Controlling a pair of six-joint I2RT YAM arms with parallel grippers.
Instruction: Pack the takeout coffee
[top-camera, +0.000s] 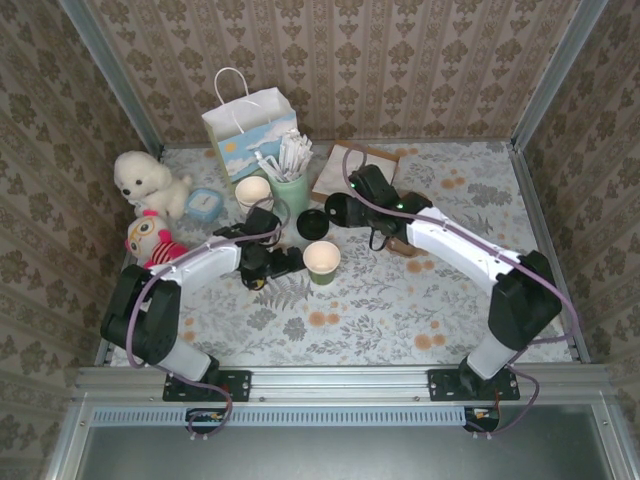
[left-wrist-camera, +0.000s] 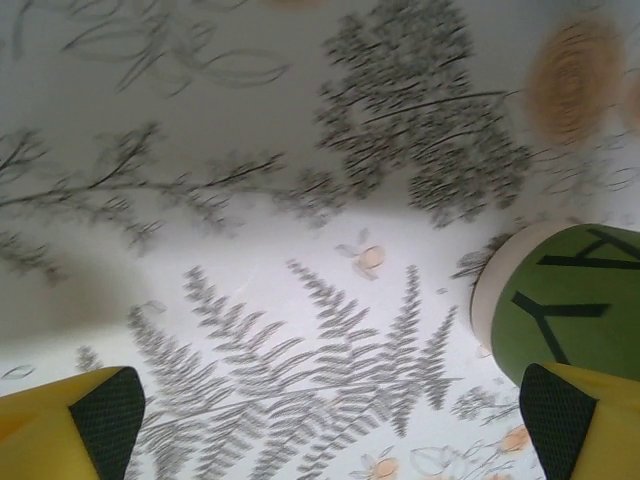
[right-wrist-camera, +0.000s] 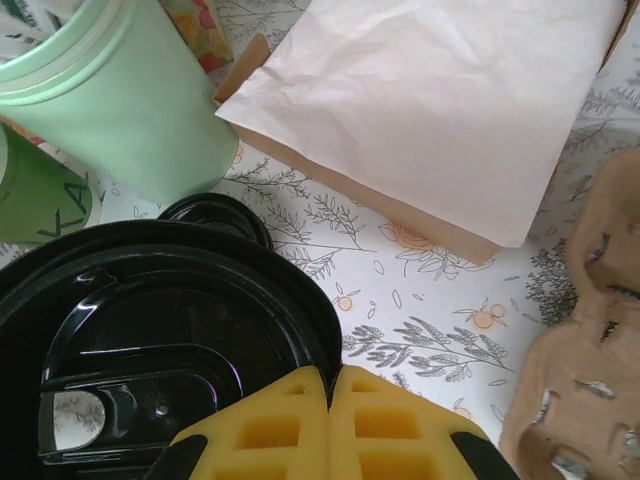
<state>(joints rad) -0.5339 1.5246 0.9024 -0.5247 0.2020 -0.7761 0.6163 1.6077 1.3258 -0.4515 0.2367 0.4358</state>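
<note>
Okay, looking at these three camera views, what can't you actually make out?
1. Left wrist view: the green cup is cut off by the right edge, so its rim and inside are out of frame.
2. Right wrist view: the black lid runs off the left and bottom edges and hides whatever lies under it.
3. Top view: the cardboard carrier lies mostly under the right arm.
</note>
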